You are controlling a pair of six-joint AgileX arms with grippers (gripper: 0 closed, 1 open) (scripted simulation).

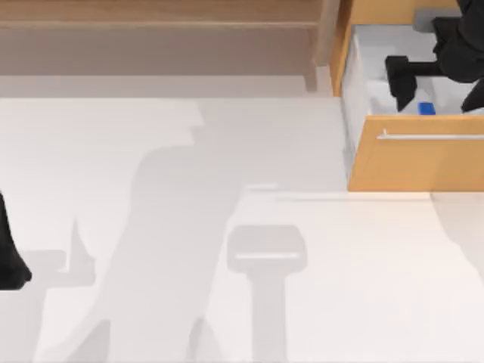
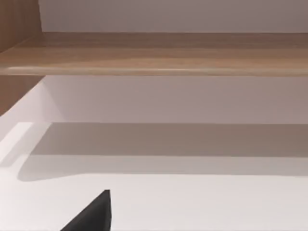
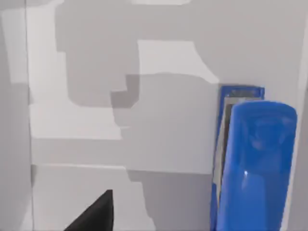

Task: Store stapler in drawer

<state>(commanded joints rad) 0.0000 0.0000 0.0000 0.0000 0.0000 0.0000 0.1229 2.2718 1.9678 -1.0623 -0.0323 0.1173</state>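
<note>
The drawer (image 1: 423, 162) stands pulled out at the table's back right, with a silver bar handle (image 1: 431, 137) on its orange-brown front. The blue stapler (image 1: 427, 108) lies on the white floor inside, just behind the front panel. My right gripper (image 1: 435, 87) hangs over the drawer's inside and is open, one black finger (image 1: 401, 82) standing left of the stapler. In the right wrist view the stapler (image 3: 255, 163) shows close up, apart from the finger (image 3: 96, 214). My left gripper (image 1: 9, 257) is parked at the table's left edge.
A brown shelf unit (image 1: 159, 34) runs along the back of the table, left of the drawer; the left wrist view shows its board (image 2: 154, 53). The white tabletop (image 1: 227, 151) spreads out in front of both.
</note>
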